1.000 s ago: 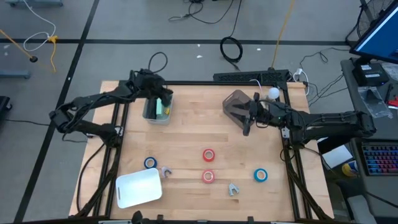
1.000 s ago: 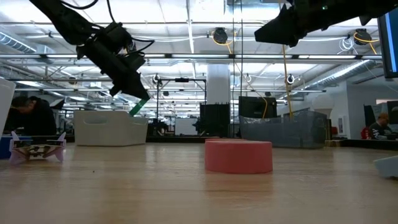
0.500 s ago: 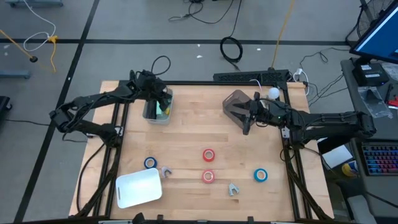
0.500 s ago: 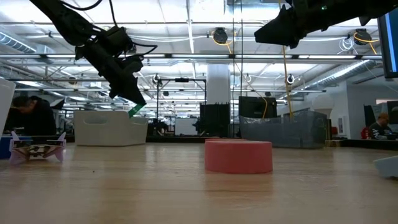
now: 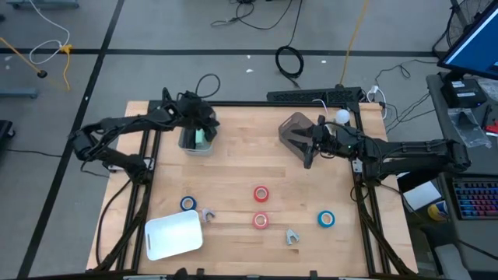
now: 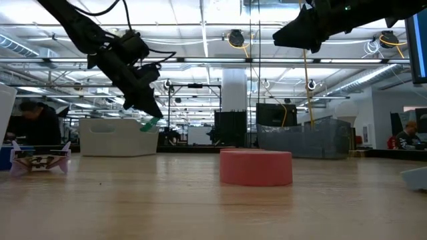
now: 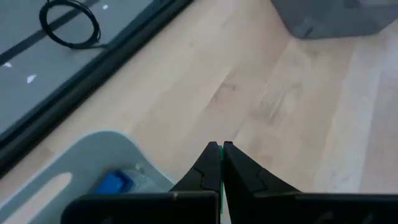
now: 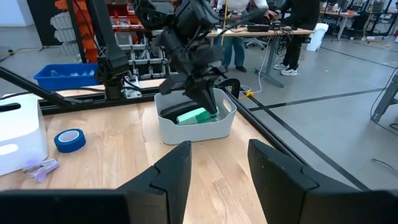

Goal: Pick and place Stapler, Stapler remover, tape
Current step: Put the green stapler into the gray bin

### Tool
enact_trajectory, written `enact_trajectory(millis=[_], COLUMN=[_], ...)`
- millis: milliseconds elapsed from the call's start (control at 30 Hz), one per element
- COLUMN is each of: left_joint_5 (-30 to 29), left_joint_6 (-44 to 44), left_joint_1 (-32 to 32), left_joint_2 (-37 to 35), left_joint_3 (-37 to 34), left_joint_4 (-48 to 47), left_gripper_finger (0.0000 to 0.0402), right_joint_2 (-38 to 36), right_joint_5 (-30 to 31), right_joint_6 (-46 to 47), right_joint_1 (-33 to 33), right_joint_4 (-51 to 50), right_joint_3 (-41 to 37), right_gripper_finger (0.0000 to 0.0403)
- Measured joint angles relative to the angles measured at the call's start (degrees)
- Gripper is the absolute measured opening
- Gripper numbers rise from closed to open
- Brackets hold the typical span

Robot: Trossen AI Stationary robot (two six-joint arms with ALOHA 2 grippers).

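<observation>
**Green stapler going down into the bin**

My left gripper (image 5: 204, 129) has sunk lower over the pale bin (image 5: 194, 147) at the back left of the table since a second ago; it was held higher and a little further out, and now the tips sit at the bin's rim. My fingers are pressed fully together, with a thin green edge showing between them in my own wrist view. From across the table the green stapler (image 8: 193, 116) looks to be hanging from my tips just inside the bin, though I can't be sure whether it already rests on the floor of it. I judge this item close to placed: what remains is to let go and lift clear.

My right gripper (image 5: 309, 149) waits with its fingers partly open and nothing in them, beside the grey bin (image 5: 294, 129) at the back right.

The tape is untouched at the front: a blue roll (image 5: 187, 204) by the white bin (image 5: 173, 234), two red rolls (image 5: 261, 194) in the middle and another blue roll (image 5: 325, 219) to the right. Two small grey pieces (image 5: 291, 236) lie near them, perhaps staple removers
</observation>
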Motion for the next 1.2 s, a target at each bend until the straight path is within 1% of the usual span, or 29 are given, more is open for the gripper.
enact_trajectory(millis=[133, 400, 533, 667, 833, 1033, 1200], left_joint_5=[-2.78, -3.36, -4.6, -4.67, -6.4, -8.23, -8.82], left_joint_6=[0.99, -0.46, -0.66, -2.35, -4.52, -6.92, -9.15], left_joint_1=[-1.36, -2.09, -2.59, -2.73, -2.9, -2.67, -2.64], left_joint_2=[1.18, 2.57, 2.59, 2.57, 2.57, 2.54, 1.04], left_joint_3=[-0.04, 0.0, 0.0, 0.0, 0.0, 0.02, 0.02], left_joint_4=[-0.17, 0.39, 0.37, -0.05, -0.36, -2.94, -2.12], left_gripper_finger=[0.0, 0.0, 0.0, 0.0, 0.0, 0.0, 0.0], right_joint_2=[0.0, 0.0, 0.0, 0.0, 0.0, 0.0, 0.0], right_joint_5=[0.0, -0.02, -0.02, -0.17, -0.2, -0.24, -0.26], right_joint_6=[0.04, 0.87, 1.05, 1.23, 1.2, 1.25, 1.25], right_joint_1=[0.0, 0.0, 0.0, 0.0, 0.0, 0.0, 0.0], right_joint_4=[0.0, -0.01, -0.02, -0.04, -0.1, -1.76, -1.95], right_joint_3=[0.0, 0.0, 0.0, 0.0, 0.0, 0.0, 0.0], right_gripper_finger=[0.015, 0.015, 0.015, 0.015, 0.015, 0.015, 0.015])
